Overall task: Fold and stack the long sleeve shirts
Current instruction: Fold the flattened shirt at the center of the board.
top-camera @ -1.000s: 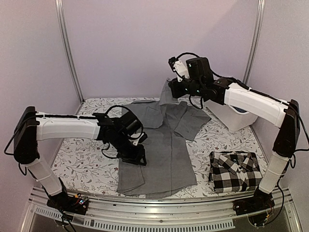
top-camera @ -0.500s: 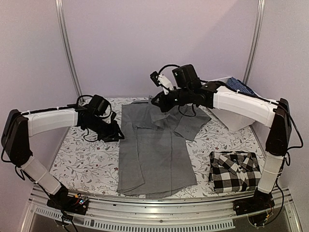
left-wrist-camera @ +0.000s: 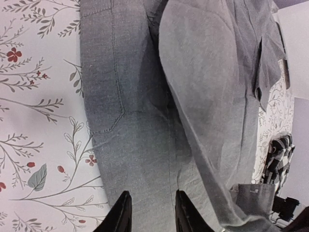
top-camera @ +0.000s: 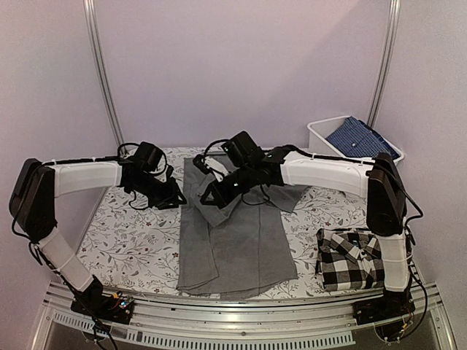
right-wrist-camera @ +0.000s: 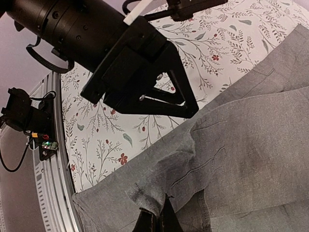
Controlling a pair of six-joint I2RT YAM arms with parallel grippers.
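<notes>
Peering through the right wrist view, I see only the tips of my right pincer (right-wrist-camera: 155,221), cut off by the bottom edge. They are clenched on a raised fold of the grey shirt (right-wrist-camera: 251,145). From above, that pincer is a dark shape against the cloth and hard to read. The left wrist view also crops my left pincer (left-wrist-camera: 150,215) at the bottom edge. Its 2 fingers (left-wrist-camera: 120,215) stand apart, released, with nothing between them but grey cloth lying below.

The grey shirt lies spread at the centre of the table (top-camera: 124,240), collar toward the top of the frame. My right pincer grips it near its upper left part, and my left pincer hovers just beside the shirt's left edge. The checked shirt (top-camera: 350,262) sits folded at lower right, well apart from both pincers and partly hidden behind my right arm's upright link.

My left arm runs from lower left up and then across toward the centre. My right arm rises at the right and reaches leftward over the shirt. At upper right a white bin (top-camera: 321,135) holds a blue cloth (top-camera: 361,138).
</notes>
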